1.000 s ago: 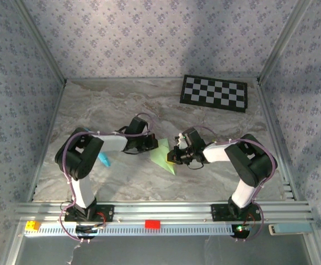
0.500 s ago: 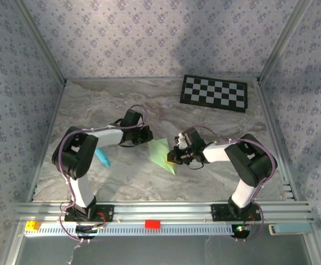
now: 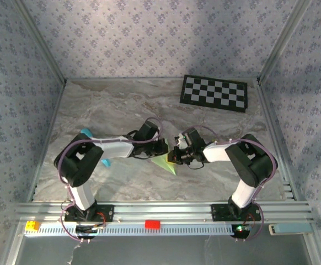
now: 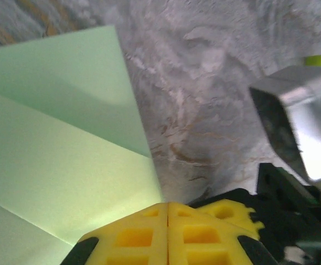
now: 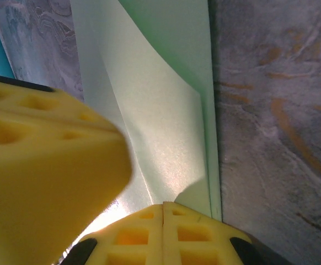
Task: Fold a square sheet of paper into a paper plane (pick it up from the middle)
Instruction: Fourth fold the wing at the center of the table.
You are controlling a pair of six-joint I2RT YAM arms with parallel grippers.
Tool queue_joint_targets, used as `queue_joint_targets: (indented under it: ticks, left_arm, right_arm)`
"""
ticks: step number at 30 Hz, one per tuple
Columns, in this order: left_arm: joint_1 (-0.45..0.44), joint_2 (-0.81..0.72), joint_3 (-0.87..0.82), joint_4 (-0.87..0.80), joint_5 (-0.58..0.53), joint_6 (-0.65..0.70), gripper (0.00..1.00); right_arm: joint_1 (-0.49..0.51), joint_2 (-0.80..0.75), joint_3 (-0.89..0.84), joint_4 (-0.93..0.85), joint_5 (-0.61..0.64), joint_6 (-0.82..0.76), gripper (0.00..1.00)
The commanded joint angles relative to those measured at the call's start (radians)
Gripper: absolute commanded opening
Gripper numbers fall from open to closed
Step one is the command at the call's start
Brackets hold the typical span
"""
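Observation:
The square sheet of paper (image 3: pixel 165 164) is pale mint green and lies folded on the marble table (image 3: pixel 111 105), between the two grippers. Creases and overlapping layers show in the left wrist view (image 4: pixel 67 165). In the right wrist view one flap (image 5: pixel 160 127) curls up. My left gripper (image 3: pixel 162 149) is shut, its yellow tips (image 4: pixel 167 205) down at the paper's edge. My right gripper (image 3: pixel 175 157) is shut too, its tips (image 5: pixel 163 206) resting on the paper. Nothing shows between either pair of jaws. The two grippers nearly touch: the left one's yellow finger (image 5: pixel 39 165) looms in the right wrist view.
A black-and-white checkerboard (image 3: pixel 214 92) lies at the back right. A cyan-blue stick (image 3: pixel 106 163) lies partly under the left arm, left of the paper. Patterned walls and metal posts close in the table on three sides.
The left gripper drew back from the paper, then reached right again and now covers the paper's upper part beside the right gripper. The right arm has stayed put.

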Motion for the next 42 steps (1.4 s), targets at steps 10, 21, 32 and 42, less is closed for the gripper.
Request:
queue_joint_targets:
  ticks: [10,21,32,42]
  left_arm:
    - [-0.005,0.082,-0.044,0.008,-0.064,-0.038,0.04]
    - [-0.004,0.077,-0.046,-0.017,-0.076,-0.019,0.03]
    - [-0.005,0.067,-0.048,-0.028,-0.081,-0.012,0.03]
    - [-0.005,0.041,-0.048,-0.03,-0.084,-0.03,0.03]
  right_arm:
    - [-0.008,-0.135,-0.027,-0.14,0.027,-0.037,0.04]
    - [0.053,-0.181,-0.063,-0.192,-0.019,-0.067,0.09]
    - [0.035,-0.142,-0.189,-0.113,0.01,-0.032,0.1]
    - [0.01,-0.367,-0.196,-0.253,0.067,0.009,0.23]
